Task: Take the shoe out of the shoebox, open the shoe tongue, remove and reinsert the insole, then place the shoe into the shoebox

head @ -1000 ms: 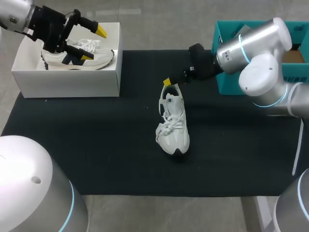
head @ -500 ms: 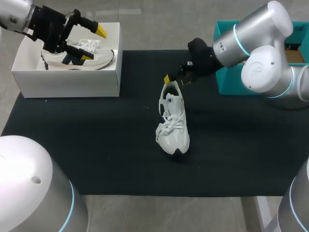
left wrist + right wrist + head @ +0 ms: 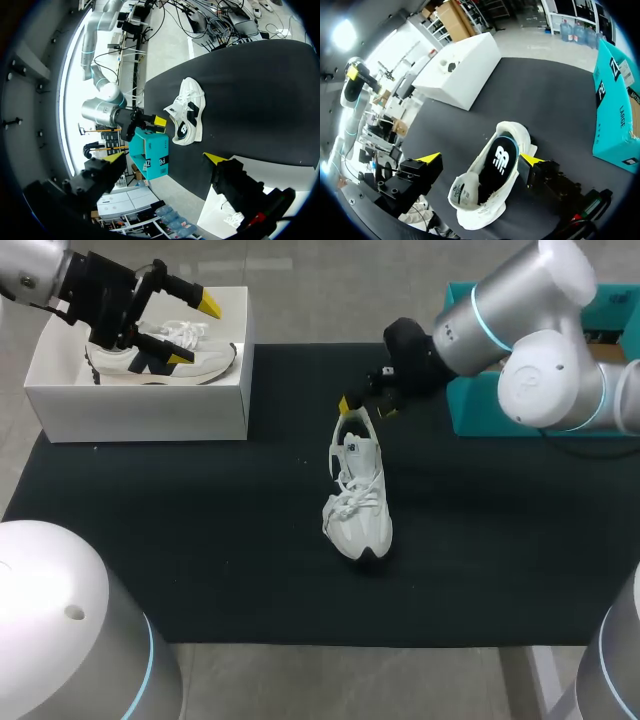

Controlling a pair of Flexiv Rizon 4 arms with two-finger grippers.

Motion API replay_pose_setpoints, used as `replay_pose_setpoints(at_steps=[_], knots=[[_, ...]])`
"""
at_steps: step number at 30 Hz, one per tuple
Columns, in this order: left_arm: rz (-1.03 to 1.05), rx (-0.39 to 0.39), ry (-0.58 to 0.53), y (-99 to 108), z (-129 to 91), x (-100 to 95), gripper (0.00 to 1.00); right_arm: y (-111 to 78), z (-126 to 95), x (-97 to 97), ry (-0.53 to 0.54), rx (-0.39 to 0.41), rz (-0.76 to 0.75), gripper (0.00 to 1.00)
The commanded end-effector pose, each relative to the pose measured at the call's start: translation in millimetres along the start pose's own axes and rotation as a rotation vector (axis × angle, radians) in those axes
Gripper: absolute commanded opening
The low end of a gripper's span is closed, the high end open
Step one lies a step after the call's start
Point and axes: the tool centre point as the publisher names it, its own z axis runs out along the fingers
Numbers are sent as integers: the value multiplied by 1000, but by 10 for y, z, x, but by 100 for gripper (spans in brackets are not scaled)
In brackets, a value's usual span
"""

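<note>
White lace-up trainer [image 3: 357,502] stood on its sole at the middle of the black-covered tabletop [image 3: 200,540], toe toward the near edge, heel toward the far edge. It was well apart from the white cardboard shoebox [image 3: 140,410] at the far left.

Head view recorded bunched laces at mid-foot and a dark patch at the toe; the interior was not legible there. Right wrist view supplied it: a black insole [image 3: 497,162] bearing a white emblem lay seated inside. Left wrist view alone showed the side panel with its dark emblem.

The right jaws were released and spread wide, one yellow-tipped finger [image 3: 429,159] at either side of the heel end; contact could not be determined.

The left jaws were released, spread above the shoebox. Head view showed a second white trainer with navy panels [image 3: 160,355] inside.
</note>
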Motion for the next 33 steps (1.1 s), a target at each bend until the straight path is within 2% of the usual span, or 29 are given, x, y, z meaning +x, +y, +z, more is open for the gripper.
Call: replay_pose_setpoints(at_steps=[1, 5, 7, 21, 23, 27, 33], knots=[[0, 0, 2, -4, -3, -1, 100, 44, 51, 30, -220, 74, 128, 0], [0, 0, 2, -4, -3, -1, 100, -22, 78, -58, -263, 72, 199, 0], [0, 0, 2, -4, -3, -1, 100, -52, 76, -72, -336, 141, 235, 0], [0, 0, 2, -4, -3, -1, 100, -52, 76, -72, -336, 141, 235, 0], [0, 0, 2, -4, -3, -1, 100, -51, 175, -116, -310, 112, 224, 0], [0, 0, 2, -4, -3, -1, 100, -45, 314, -170, -364, 88, 206, 0], [0, 0, 2, -4, -3, -1, 100, 34, 436, -199, -407, 117, 182, 0]])
